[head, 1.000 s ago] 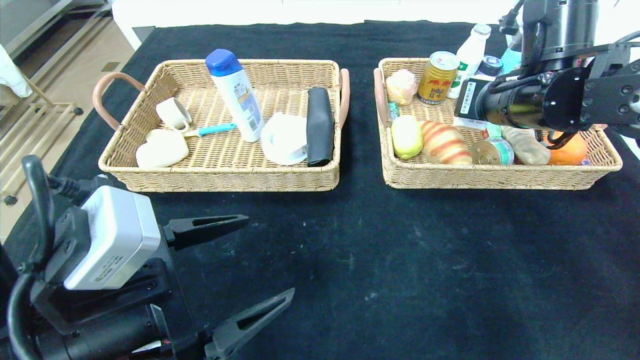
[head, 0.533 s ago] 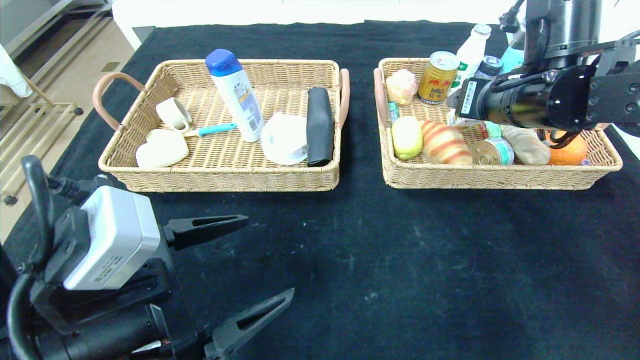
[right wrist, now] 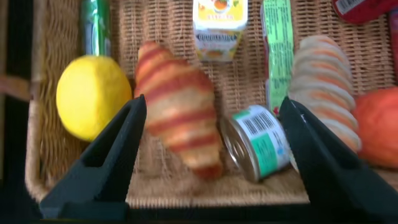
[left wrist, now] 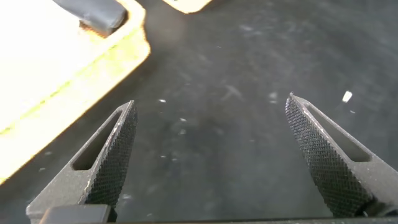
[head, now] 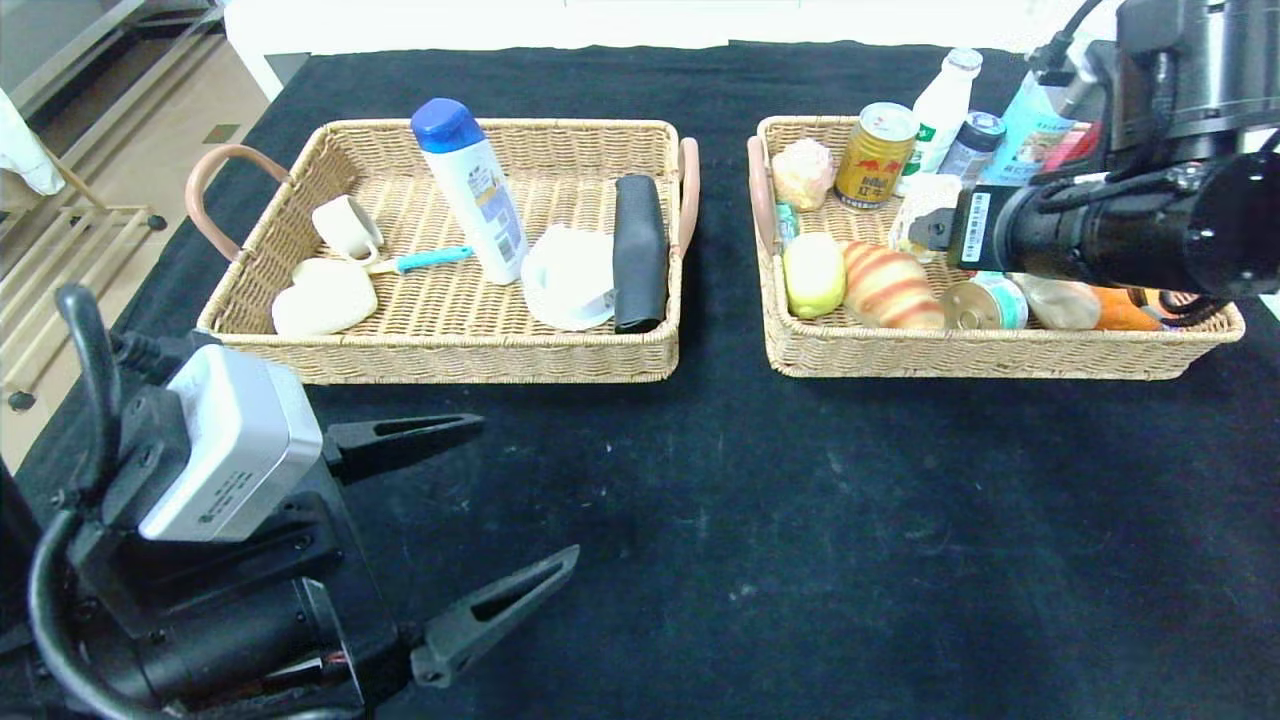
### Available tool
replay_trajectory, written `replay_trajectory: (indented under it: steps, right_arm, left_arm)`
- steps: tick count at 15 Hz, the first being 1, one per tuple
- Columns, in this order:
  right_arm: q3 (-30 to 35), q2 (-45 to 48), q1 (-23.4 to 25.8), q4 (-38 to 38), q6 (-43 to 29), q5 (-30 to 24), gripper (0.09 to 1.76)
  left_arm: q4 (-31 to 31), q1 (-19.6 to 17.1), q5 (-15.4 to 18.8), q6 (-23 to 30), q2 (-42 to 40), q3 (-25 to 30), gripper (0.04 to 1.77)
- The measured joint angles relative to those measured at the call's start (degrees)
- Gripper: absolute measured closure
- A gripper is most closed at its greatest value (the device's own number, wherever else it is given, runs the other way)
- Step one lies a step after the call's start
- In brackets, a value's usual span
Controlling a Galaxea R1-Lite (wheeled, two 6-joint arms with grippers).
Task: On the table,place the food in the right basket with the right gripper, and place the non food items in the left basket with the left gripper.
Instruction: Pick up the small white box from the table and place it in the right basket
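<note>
The shampoo bottle (head: 470,195) and the black glasses case (head: 640,250) lie in the left basket (head: 440,350). The croissant (head: 890,285) and the lemon (head: 812,272) lie in the right basket (head: 980,355). In the right wrist view my right gripper (right wrist: 212,102) is open and empty above the croissant (right wrist: 180,106), with the lemon (right wrist: 92,94) beside it and a small white carton (right wrist: 221,25) farther on. My right arm (head: 1100,235) reaches over the right basket. My left gripper (head: 528,490) is open and empty over the black table near its front left; the left wrist view (left wrist: 211,99) shows the same.
The right basket also holds a tin can (head: 985,303), a gold drink can (head: 876,155), a white bottle (head: 940,110), a bread roll (head: 1060,300) and an orange fruit (head: 1125,312). The left basket holds a cup (head: 345,227), white dishes and a teal-handled tool (head: 425,261).
My right arm has drawn back to the right and toward the front over the right basket, uncovering the bottles behind it. My left gripper has shifted slightly higher in the head view.
</note>
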State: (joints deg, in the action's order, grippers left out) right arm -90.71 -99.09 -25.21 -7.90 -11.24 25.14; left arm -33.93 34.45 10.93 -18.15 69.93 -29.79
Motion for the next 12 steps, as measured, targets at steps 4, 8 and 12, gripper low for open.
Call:
replay_trajectory:
  steps: [4,8,12]
  right_arm:
    - [13.09,12.15,0.33,-0.15,3.52,-5.79,0.22]
    - [25.06,27.01,0.99,-2.07,8.05,-10.05,0.19]
    - [29.16,41.05,1.16,-14.48,9.03,-14.47,0.17]
  left_arm:
    - [0.85,-2.23,-6.03,-0.01,-1.00,-2.26,0.09]
    - [11.65,-4.13,-10.19,0.57,-5.01,-5.40,0.09]
    - [23.38,-7.91,-11.24,1.58,-14.52,-6.51,0.09]
